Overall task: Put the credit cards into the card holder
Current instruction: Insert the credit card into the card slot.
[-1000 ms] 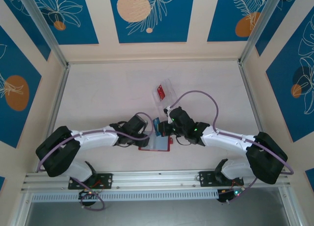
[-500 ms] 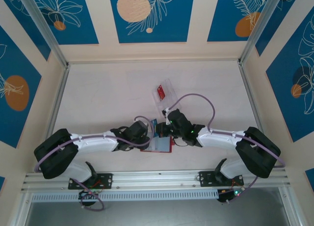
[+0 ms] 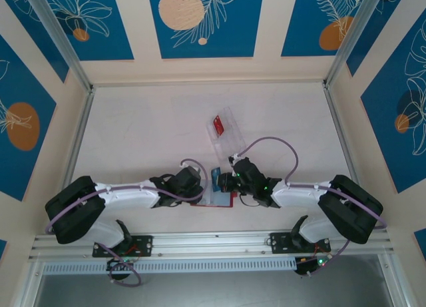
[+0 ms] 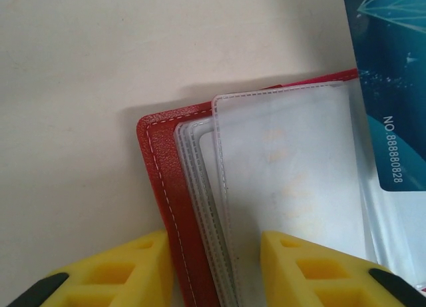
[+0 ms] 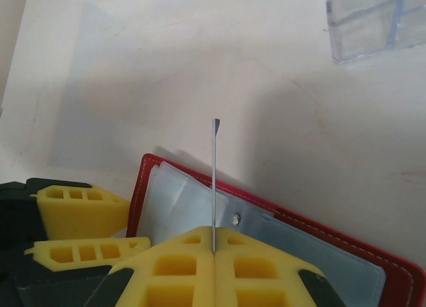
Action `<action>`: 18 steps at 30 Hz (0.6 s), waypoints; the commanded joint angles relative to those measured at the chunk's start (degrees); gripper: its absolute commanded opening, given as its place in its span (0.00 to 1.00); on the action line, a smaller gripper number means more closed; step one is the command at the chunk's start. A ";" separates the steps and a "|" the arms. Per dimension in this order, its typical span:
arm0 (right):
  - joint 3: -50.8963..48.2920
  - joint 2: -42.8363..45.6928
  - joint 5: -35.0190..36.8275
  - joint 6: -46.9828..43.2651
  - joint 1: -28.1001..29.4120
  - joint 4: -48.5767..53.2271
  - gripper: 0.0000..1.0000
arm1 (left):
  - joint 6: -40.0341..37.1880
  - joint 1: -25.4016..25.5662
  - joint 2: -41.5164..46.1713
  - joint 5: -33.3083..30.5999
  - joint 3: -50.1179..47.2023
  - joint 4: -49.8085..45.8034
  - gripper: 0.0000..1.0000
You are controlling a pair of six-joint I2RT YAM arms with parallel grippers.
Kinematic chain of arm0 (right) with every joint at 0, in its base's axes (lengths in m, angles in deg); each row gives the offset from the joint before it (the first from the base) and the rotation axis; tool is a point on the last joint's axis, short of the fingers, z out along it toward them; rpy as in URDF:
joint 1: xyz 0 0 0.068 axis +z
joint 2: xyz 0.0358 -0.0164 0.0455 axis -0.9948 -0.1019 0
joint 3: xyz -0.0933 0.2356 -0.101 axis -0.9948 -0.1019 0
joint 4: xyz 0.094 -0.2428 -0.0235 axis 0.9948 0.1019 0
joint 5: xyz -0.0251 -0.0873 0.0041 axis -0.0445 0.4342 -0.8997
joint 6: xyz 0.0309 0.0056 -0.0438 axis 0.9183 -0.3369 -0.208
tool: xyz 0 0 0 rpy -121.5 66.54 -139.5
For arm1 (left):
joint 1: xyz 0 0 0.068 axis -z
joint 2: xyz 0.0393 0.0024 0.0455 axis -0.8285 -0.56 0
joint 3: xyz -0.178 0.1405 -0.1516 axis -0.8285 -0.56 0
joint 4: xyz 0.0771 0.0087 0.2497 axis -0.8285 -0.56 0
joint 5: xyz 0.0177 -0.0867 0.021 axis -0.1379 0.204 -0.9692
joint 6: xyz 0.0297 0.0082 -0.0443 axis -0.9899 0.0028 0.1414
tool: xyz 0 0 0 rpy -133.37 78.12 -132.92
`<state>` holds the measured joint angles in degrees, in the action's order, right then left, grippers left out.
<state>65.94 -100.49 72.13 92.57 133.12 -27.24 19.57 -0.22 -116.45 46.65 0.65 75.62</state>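
The red card holder [image 3: 216, 199] lies open on the table near the arms, its clear sleeves fanned out. My left gripper [image 4: 216, 247] is open astride the holder's left edge [image 4: 163, 187]: one finger touches the red cover, the other stands over the top sleeve with a gap beside it. My right gripper [image 5: 213, 244] is shut on a blue credit card [image 5: 214, 180], seen edge-on and upright above the holder [image 5: 373, 254]. The card's printed face [image 4: 389, 87] hangs over the sleeves. From above, the blue card [image 3: 216, 174] sits between both grippers. A red card [image 3: 217, 126] lies in the tray.
A clear plastic tray [image 3: 226, 137] sits just beyond the holder, its corner [image 5: 379, 20] at the far right of the right wrist view. Bare table stretches left, right and behind. The left gripper's yellow fingers [image 5: 80, 210] stand close beside the right gripper.
My right arm has brought the blue card nearer and lower, over the open holder. My left gripper's jaws have narrowed around the holder's edge.
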 commanded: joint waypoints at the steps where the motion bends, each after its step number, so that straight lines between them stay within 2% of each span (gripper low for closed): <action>1: -1.90 0.31 2.17 2.85 0.42 -5.76 0.00 | 0.46 0.97 -1.12 -0.40 -2.45 -5.02 0.36; 18: -3.33 -2.18 2.64 6.06 1.20 -10.31 0.00 | 0.77 1.32 -0.60 -0.76 -2.95 -5.36 0.34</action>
<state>63.31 -101.98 73.15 97.66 133.69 -35.35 20.18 0.22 -116.08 45.64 0.15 76.10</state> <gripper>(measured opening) 0.066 0.344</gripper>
